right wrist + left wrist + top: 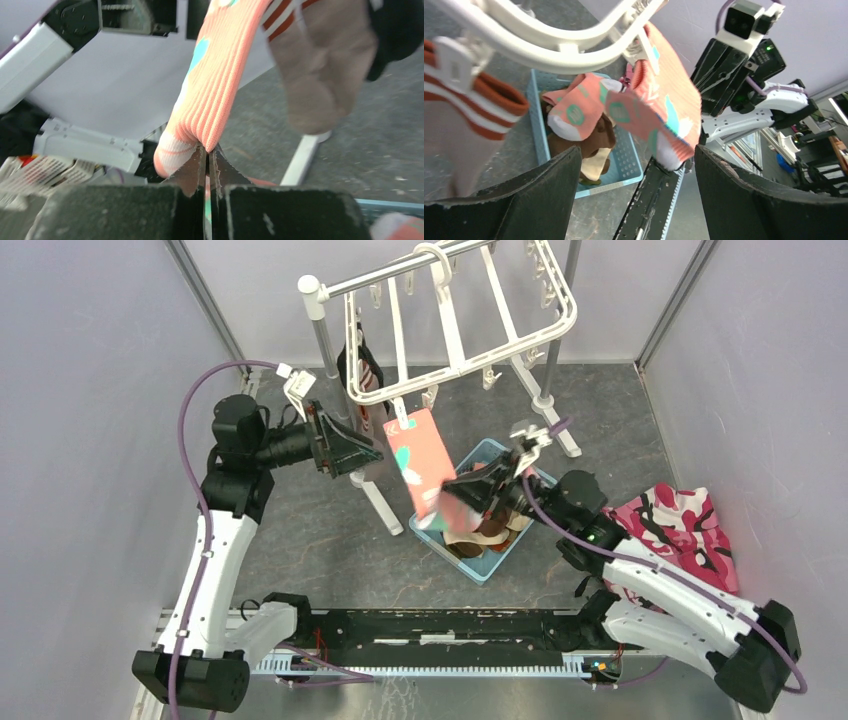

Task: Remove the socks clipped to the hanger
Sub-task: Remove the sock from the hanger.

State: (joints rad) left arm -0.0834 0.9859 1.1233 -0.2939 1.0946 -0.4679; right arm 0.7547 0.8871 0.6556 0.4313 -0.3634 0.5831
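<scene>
The white hanger (462,358) hangs from the grey pole. A coral pink sock (420,465) dangles from a clip on its near edge. My right gripper (455,502) is shut on that sock's lower part; in the right wrist view its jaws pinch the ribbed coral sock (220,85) partway along. My left gripper (365,450) stands open by the hanger's near-left corner, nothing between its fingers (539,200). In the left wrist view the hanger's bar (564,45) crosses above, with a red-white banded sock (469,115) clipped at the left and the coral sock (664,110) ahead.
A light blue basket (505,562) under the hanger holds several loose socks. A pink camouflage cloth heap (680,530) lies at the right. The stand's white foot (382,502) runs beside the basket. A dark sock (350,365) hangs at the hanger's far left.
</scene>
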